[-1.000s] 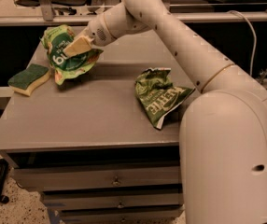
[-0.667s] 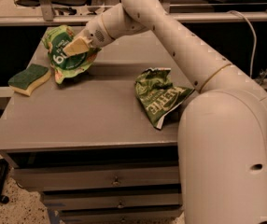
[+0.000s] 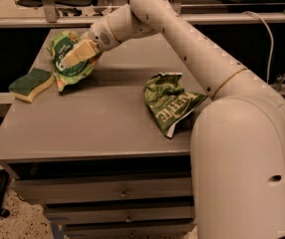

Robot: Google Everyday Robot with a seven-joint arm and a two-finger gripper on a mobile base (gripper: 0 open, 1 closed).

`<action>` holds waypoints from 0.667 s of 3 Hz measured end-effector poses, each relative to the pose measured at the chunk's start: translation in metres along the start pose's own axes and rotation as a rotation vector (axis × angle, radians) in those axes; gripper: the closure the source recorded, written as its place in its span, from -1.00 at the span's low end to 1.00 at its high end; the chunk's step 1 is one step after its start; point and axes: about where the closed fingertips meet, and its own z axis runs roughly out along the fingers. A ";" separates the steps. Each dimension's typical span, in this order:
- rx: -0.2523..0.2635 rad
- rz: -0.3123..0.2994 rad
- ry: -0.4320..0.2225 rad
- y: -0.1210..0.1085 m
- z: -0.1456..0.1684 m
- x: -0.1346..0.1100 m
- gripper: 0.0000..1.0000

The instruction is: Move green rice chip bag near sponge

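The green rice chip bag (image 3: 68,63) is light green with a dark green round patch and orange-red edges. It stands tilted at the table's far left, its lower end touching the tabletop. My gripper (image 3: 76,54) is open at the bag's upper middle, with a cream finger (image 3: 80,52) lying across its front. The sponge (image 3: 30,83), dark green on a pale yellow base, lies flat just left of the bag, a small gap between them.
A darker green wrinkled bag (image 3: 170,102) with white lettering lies at the table's right, close to my arm's base. The grey table (image 3: 97,128) has drawers below. A railing and chair legs stand behind the table.
The gripper and the bag have barely moved. The sponge and the darker bag have not moved.
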 end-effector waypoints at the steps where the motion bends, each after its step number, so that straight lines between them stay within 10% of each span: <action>1: 0.059 0.015 -0.003 -0.005 -0.024 0.004 -1.00; 2: 0.188 0.000 0.000 -0.016 -0.075 0.018 -1.00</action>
